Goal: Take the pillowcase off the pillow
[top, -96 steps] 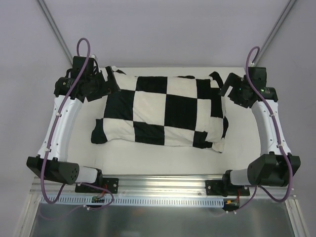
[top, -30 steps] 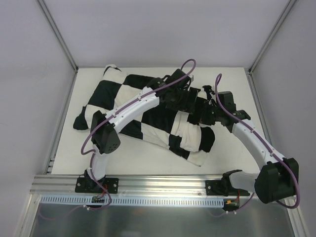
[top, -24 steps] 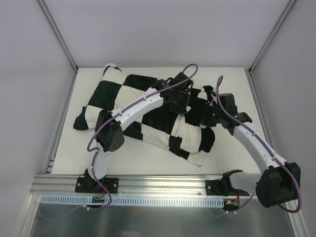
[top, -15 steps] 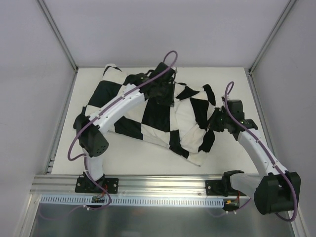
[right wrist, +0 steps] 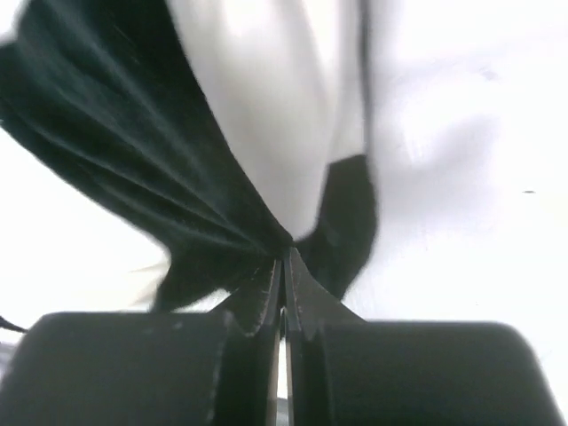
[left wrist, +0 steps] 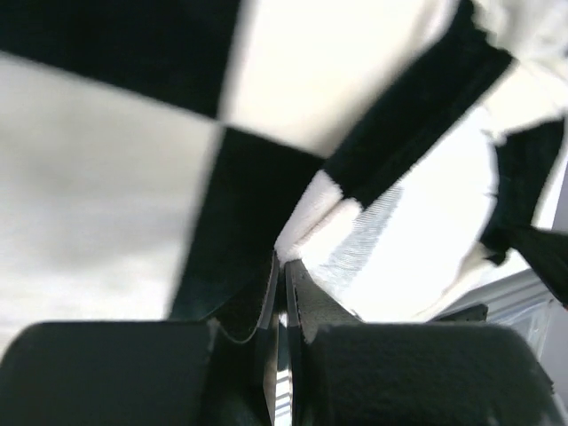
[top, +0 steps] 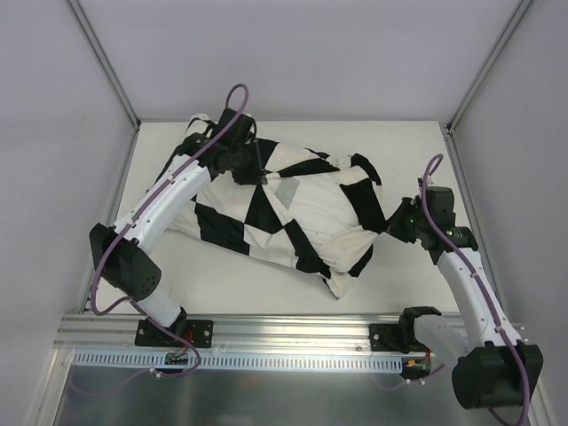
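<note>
- Looking down from the top camera, the black-and-white checkered pillowcase [top: 257,209] lay rumpled and slanted across the middle of the white table [top: 408,146].
- The pillow [top: 342,282] sat mostly inside it. A broad plain white stretch of it lay bare between the two tools, and I could not tell how much more of it was bare.
- The left tool [top: 251,169] reached over the far left part of the bundle, pressed into the fabric. The right tool [top: 395,224] sat at the right end, where black cloth drew into a stretched point towards it.
- From the left wrist camera, the left tool [left wrist: 282,266] had its fingers [left wrist: 302,302] closed tight on a raised fold of the pillowcase [left wrist: 257,177], at the meeting of a black and a white square. A finer-textured white surface lay beyond to the right.
- From the right wrist camera, blurred, the right tool [right wrist: 284,259] was likewise pinched shut, gripping a gathered bunch of the pillowcase [right wrist: 133,151]. Black pleats fanned away to the upper left and a white strip ran up the middle, above the pale table [right wrist: 479,133].
</note>
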Robot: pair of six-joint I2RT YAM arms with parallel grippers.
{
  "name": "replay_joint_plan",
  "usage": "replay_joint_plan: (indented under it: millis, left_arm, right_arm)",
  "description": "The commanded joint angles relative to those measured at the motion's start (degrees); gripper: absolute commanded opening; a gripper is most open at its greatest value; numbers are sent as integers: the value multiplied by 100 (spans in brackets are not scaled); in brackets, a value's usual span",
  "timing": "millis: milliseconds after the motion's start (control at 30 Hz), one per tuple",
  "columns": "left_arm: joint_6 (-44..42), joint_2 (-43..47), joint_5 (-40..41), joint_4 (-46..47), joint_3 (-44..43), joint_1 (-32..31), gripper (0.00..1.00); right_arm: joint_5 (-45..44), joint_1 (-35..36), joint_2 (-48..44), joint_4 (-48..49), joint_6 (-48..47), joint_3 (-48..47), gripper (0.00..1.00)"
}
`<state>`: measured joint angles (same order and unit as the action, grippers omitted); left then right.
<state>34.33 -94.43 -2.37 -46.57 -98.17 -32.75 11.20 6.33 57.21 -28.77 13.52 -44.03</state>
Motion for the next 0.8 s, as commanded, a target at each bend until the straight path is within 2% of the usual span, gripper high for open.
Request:
replay_joint_plan:
  millis: [0,67,133,200,233,267,300,333,467,600,767]
  left_arm:
    - [224,978,1,165,596,821,0]
    - [224,1189,-192,462,964,876,0]
    - [250,1164,-438,587,1115,876,0]
    - [337,954,-675,640,1203,850,0]
    - [355,831,-694,640,1212,762,0]
    - [373,795,-712,675,1213,709,0]
    - [390,769,-712,701,1221,648,0]
    - [399,734,-703,728,1213,534,0]
    - [408,707,-738,781,1125,375,0]
    - [426,698,-809,798,1116,313,0]
    - [443,663,-853,816,1133,269,0]
  right_arm:
    - [-609,-447,-719,-260,-95,88,1]
    - [-637,-448,-817,-322,-296,-26,1]
    - [-208,-387,-659,-339,-446,-210,3]
    - [-327,121,-544,-243,-455,-500,27]
    - [-608,410,-536,-182,-516,-614,59]
    - [-941,970,-466,-190,-560,-755,72]
    - [-1519,1167,-378,-207,-596,-1078,81]
    - [-1594,1291,-247,-225,-622,-1247,88]
    - [-1577,1581,998,-365,-903,-2108,94]
    - [-1191,1696,2115,-497,-1061,-2917,95]
    - [-586,1881,3014,-383,-1237,-3656,92]
